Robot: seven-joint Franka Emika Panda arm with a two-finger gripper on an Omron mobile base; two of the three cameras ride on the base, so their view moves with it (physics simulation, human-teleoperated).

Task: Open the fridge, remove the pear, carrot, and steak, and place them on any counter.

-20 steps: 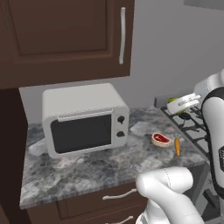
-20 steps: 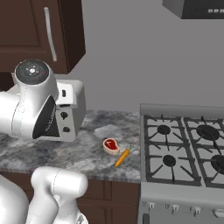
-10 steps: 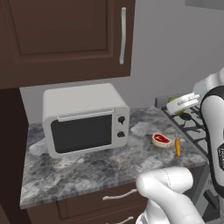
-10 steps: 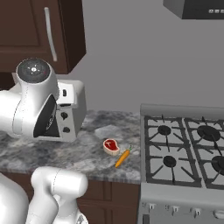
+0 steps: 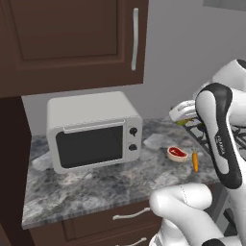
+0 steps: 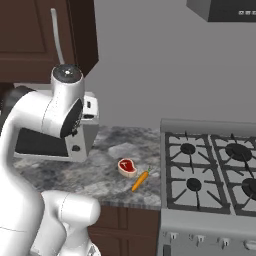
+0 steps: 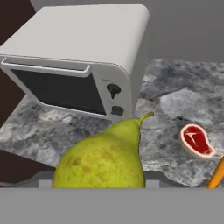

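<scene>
The gripper holds the pear clamped between its fingers at the hand view's lower middle, above the counter, where the steak and carrot lie at the right edge beside the white microwave

White microwave under dark brown wall cabinet; gas stove to its right; range hood above.

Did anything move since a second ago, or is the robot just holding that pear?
The arm visibly moved. The gripper still holds the yellow-green pear above the grey marbled counter. The red steak with its pale fat rim and the slim orange carrot lie where they were, beside each other, and the white microwave has not shifted.
</scene>
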